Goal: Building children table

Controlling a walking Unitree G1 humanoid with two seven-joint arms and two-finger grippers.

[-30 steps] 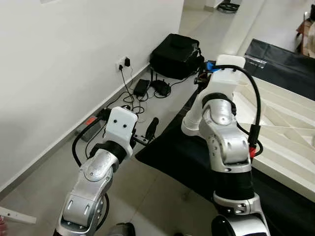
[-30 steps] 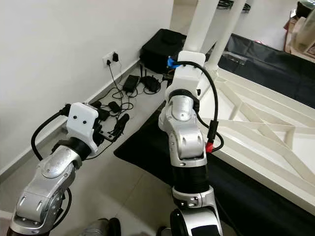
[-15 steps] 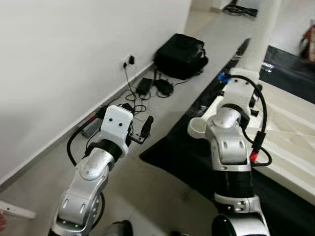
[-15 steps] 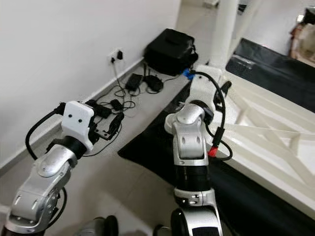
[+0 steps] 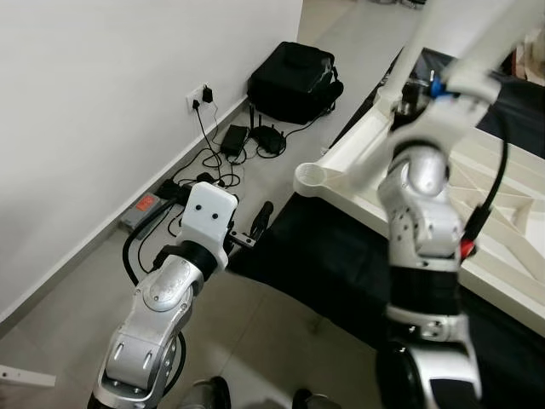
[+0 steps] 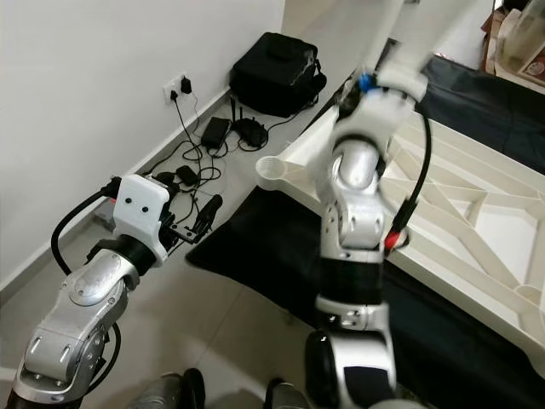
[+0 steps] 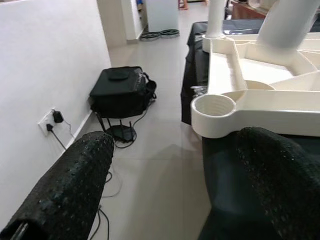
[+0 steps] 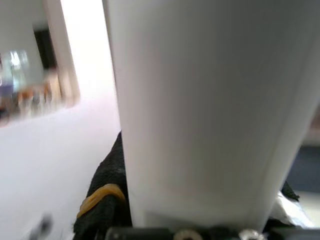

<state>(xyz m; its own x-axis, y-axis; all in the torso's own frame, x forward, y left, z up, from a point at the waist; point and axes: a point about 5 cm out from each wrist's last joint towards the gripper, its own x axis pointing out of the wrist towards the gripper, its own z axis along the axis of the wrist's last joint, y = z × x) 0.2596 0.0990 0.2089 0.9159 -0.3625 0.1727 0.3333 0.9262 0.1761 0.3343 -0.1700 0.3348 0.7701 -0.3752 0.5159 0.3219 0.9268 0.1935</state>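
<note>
The white children's table frame (image 5: 362,158) lies upside down on a black cloth (image 5: 324,264), with an empty round leg socket (image 7: 214,106) at its near corner. A thick white table leg (image 6: 426,34) is held up loose over the frame. My right arm is raised with that leg, and the right gripper (image 8: 195,200) is shut on it, with one black finger (image 8: 102,200) showing on each side of the leg. My left gripper (image 5: 260,223) hovers open over the floor beside the cloth's edge, short of the socket, with nothing between its fingers.
A white wall runs along the left with a wall socket (image 5: 204,95). Cables and chargers (image 5: 234,141) lie on the tiled floor below it, and a black bag (image 5: 294,77) sits further back. A white plank (image 5: 21,375) lies at the lower left.
The right arm has lifted and swung to the right. The camera shifted. The left arm has hardly moved.
</note>
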